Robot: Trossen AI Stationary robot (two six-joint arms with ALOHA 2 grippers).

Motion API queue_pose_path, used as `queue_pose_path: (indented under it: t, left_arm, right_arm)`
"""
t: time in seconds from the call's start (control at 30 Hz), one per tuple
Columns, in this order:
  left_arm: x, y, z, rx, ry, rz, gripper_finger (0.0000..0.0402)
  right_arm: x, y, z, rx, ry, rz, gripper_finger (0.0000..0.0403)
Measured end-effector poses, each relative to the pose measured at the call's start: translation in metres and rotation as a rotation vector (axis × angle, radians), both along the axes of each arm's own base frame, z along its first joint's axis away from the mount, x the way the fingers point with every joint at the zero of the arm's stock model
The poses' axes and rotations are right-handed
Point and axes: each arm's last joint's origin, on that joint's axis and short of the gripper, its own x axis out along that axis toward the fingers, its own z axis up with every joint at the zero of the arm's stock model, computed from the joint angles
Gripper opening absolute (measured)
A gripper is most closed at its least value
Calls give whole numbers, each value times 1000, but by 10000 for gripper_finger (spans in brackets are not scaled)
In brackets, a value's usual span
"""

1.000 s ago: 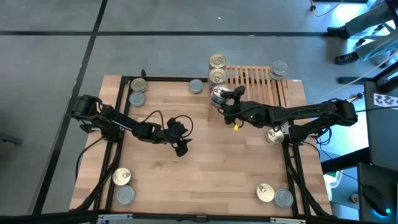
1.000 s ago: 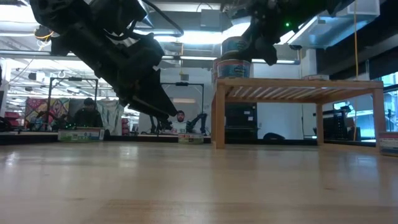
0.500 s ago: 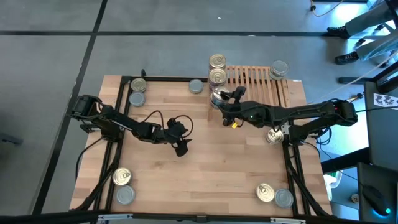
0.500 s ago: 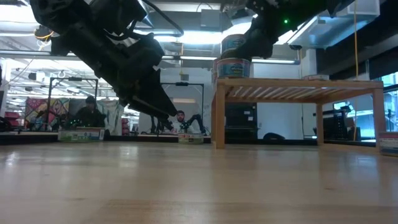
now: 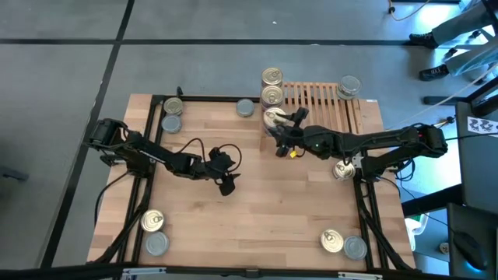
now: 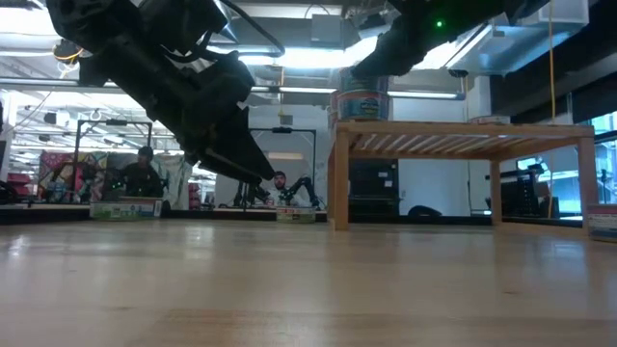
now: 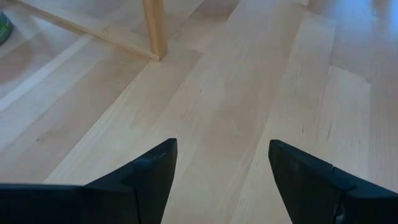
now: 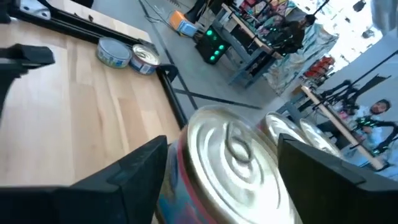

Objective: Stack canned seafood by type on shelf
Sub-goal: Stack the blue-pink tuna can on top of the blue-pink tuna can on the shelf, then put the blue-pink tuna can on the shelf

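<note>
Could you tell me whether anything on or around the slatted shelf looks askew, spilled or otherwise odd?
Nothing looks spilled or damaged. The gold-topped tins stand flat at the shelf's left end, a grey-topped tin at its far right corner. The right hand is open just above the nearest tin, which sits level. The left hand waits open over the table.

My right arm covers the near side of the nearest can (image 5: 274, 118) from above, and in my right wrist view that can (image 8: 227, 163) is blurred, its label unreadable, its lower part cut off. My fingers (image 8: 323, 168) run off the edge there. In the low view the rack (image 6: 463, 135) hides its far cans, and my left pincer (image 7: 217, 177) shows plainly.
</note>
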Motion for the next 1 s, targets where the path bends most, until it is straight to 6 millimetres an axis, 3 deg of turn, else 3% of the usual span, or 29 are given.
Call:
queue_pose_path:
  t: [0.33,0.43,0.57,0.73,0.87,1.0]
  left_arm:
    - [0,0,0,0,0,0,253]
    - [0,-1,0,0,0,-3,253]
    - [0,-4,0,11,3,-22,253]
    - [3,-14,6,96,-38,-128,253]
    - [8,-18,14,142,-115,-172,253]
    - [16,-13,28,40,-263,-128,253]
  right_arm:
    - [-1,2,3,56,-57,13,291]
    - [-10,20,15,79,-98,103,291]
    - [-25,55,18,289,-73,415,291]
    - [-33,92,-11,569,127,686,291]
    - [-36,112,-51,626,255,664,291]
    - [-36,122,-88,576,307,553,291]
